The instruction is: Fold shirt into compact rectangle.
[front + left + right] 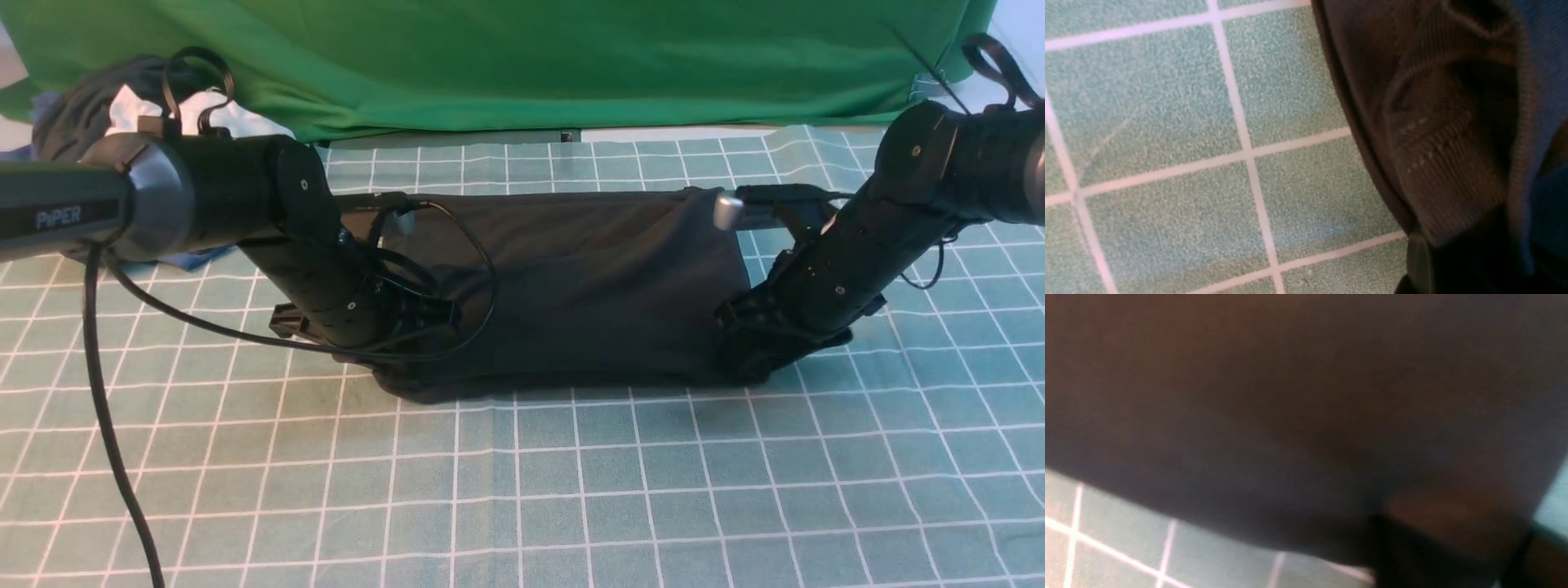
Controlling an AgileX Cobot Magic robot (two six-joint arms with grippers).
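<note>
Shirt: a black shirt (pixel 588 286) lies in the middle of the table as a wide, low band, its near edge rounded and its far edge straight. No print or label shows.
Shirt close up: the left wrist view shows a ribbed, stitched hem of dark fabric (pixel 1437 163) bunched beside the checked cloth; the right wrist view is nearly filled by blurred dark fabric (pixel 1306 416).
Left gripper: the left gripper (pixel 408 322) is down at the shirt's left end, touching the fabric. Cables and dark cloth crowd its jaws, and it is clamped on the fabric.
Right gripper: the right gripper (pixel 747 351) is down at the shirt's right end, against the near corner. Its jaws are lost in black on black; its grip cannot be told.
Table: a teal tablecloth (pixel 522 490) with a white grid covers the surface.
Behind: a bright green backdrop cloth (pixel 522 65) hangs across the far edge.
Far left: a bundle of dark and white garments (pixel 98 106) sits behind the left arm.
</note>
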